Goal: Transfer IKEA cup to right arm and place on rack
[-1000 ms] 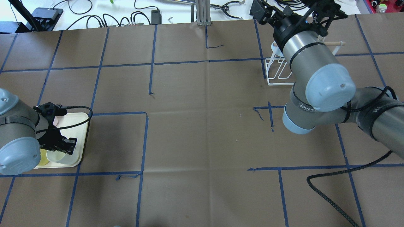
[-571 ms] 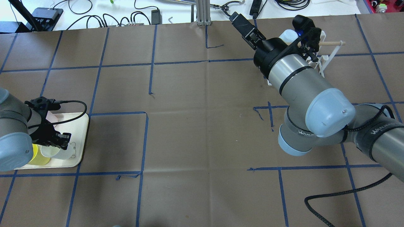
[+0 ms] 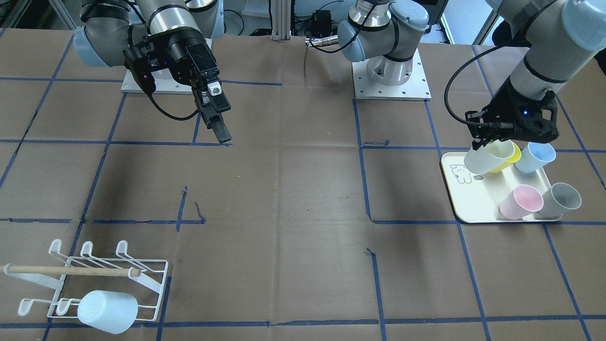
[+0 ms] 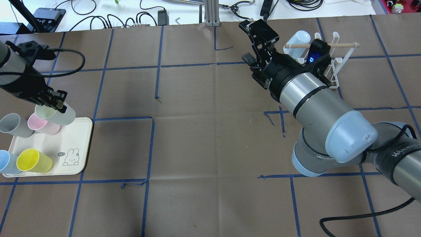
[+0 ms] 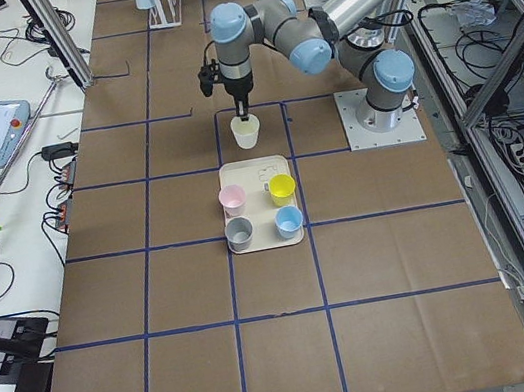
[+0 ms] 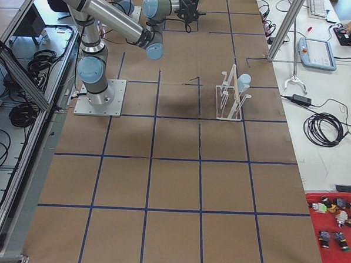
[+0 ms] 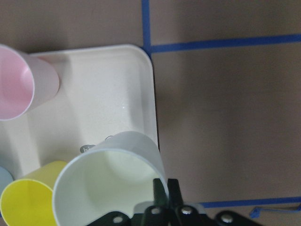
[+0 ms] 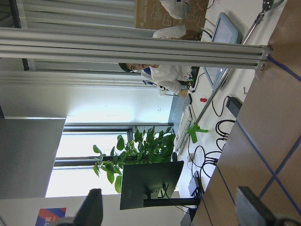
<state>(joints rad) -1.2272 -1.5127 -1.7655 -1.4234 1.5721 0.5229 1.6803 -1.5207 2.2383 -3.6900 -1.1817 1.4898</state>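
Observation:
My left gripper [image 4: 55, 99] is shut on the rim of a pale whitish-green IKEA cup [image 4: 56, 115] and holds it tilted above the far end of the cream tray [image 4: 80, 144]. The left wrist view shows the fingers [image 7: 162, 188] pinching the cup's wall [image 7: 108, 188]. The front view shows the cup [image 3: 485, 159] hanging under the left gripper [image 3: 494, 138]. My right gripper [image 4: 255, 36] is open and empty, in the air left of the white wire rack [image 4: 332, 67]. Its fingers [image 8: 94, 207] stand wide apart. It also shows in the front view [image 3: 215, 124].
A pale blue cup [image 4: 296, 39] hangs on the rack [image 3: 94, 279] by its wooden dowel [image 3: 71, 271]. Grey [image 4: 13, 125], pink [image 4: 41, 123], blue [image 4: 6, 162] and yellow [image 4: 33, 161] cups stand on the tray. A black cable [image 4: 345, 217] lies at the near right.
My left gripper has lifted the pale cup off the tray and carried it up and away from the robot. My right arm has swung left, away from the rack.

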